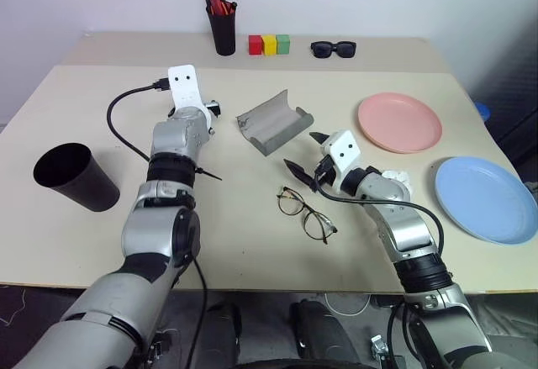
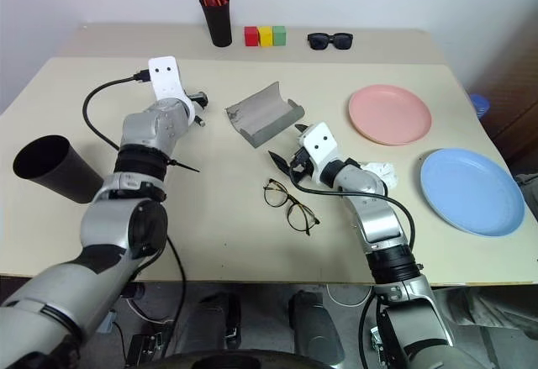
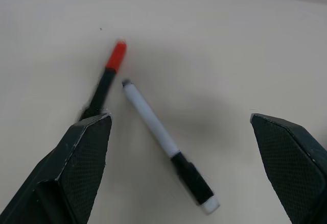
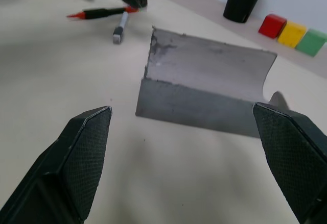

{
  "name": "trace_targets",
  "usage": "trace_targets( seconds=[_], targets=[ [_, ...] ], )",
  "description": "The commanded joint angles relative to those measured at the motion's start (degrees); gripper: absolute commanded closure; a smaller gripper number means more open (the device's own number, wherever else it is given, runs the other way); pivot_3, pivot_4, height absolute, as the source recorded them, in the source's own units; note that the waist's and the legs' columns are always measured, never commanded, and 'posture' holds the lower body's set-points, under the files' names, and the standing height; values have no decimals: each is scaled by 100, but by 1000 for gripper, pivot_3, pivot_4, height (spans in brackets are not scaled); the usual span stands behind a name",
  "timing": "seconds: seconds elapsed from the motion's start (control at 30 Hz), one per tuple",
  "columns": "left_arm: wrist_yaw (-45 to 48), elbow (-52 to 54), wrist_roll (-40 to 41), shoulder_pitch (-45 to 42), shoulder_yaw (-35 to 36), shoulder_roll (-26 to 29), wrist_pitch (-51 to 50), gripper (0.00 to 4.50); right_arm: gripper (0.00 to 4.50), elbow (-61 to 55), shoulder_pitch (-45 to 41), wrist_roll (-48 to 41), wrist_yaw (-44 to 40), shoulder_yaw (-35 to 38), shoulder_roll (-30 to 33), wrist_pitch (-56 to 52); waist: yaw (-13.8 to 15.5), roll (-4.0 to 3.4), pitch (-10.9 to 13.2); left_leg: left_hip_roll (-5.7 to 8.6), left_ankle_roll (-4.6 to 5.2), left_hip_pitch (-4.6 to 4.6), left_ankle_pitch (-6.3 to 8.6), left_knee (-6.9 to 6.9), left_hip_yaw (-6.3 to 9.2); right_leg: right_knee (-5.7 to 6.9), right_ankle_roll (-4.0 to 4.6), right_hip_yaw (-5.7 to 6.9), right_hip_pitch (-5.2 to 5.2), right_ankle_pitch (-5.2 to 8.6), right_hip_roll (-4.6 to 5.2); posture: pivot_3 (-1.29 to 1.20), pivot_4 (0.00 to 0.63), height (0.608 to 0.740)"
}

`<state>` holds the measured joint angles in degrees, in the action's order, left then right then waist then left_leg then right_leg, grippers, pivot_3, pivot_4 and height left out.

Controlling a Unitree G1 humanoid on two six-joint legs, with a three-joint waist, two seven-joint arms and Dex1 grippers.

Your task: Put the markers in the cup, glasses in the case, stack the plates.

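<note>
In the left wrist view a red marker (image 3: pixel 110 73) with a black barrel and a white marker (image 3: pixel 163 137) lie side by side on the table. My left gripper (image 3: pixel 180 119) hovers open just over them, a finger on each side. The black cup (image 1: pixel 76 177) stands at the table's left. The grey case (image 1: pixel 273 121) lies open in the middle. My right gripper (image 1: pixel 307 154) stands open between the case and the wire-frame glasses (image 1: pixel 307 212), holding nothing. The pink plate (image 1: pixel 399 122) and the blue plate (image 1: pixel 486 198) lie apart at the right.
At the back stand a narrow black holder (image 1: pixel 223 28) full of orange-red markers, three coloured blocks (image 1: pixel 269 44) and black sunglasses (image 1: pixel 333 48). A black cable (image 1: pixel 118 125) loops off my left wrist over the table.
</note>
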<state>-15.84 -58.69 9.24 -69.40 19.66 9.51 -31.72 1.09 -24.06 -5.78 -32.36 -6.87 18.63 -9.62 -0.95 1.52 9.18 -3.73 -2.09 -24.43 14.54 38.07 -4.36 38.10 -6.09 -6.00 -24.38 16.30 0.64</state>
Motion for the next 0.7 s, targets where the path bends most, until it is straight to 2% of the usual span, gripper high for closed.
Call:
trace_targets(
  seconds=[0.03,0.17,0.27,0.5,0.53,0.7],
  targets=[
    [-210,-640,204,-394,259,54,221,28,0,-366,14,-57,21,43,-30,-13,2,0,0,0,0,0,0,0,0,-1,0,0,0,0,0,0,150,725],
    [-480,-1135,180,-597,262,-10,325,28,0,-499,117,-51,32,36,-26,-35,10,2,1,1,-1,-1,0,2,-1,1,0,0,0,0,0,0,150,725],
    [-674,-1304,252,-645,357,-29,346,801,0,-587,174,-45,45,29,-33,-70,12,2,1,1,-1,-1,0,2,-2,0,0,0,0,0,1,0,150,725],
    [-876,-1368,302,-608,417,0,479,4231,0,-694,267,-30,83,-19,-71,-151,14,2,1,2,-3,-1,-1,2,-2,2,0,0,0,0,1,0,150,725],
    [-866,-1350,296,-605,403,7,549,4372,0,-693,264,-31,77,-23,-75,-160,17,2,1,2,-3,0,-1,2,-2,2,0,0,0,0,1,0,150,725],
    [-172,-921,-8,-610,-29,29,1500,4372,0,-651,185,-43,50,-31,-82,-198,17,3,2,2,-4,-1,-2,1,-3,1,0,0,0,0,0,0,150,725]
  ],
)
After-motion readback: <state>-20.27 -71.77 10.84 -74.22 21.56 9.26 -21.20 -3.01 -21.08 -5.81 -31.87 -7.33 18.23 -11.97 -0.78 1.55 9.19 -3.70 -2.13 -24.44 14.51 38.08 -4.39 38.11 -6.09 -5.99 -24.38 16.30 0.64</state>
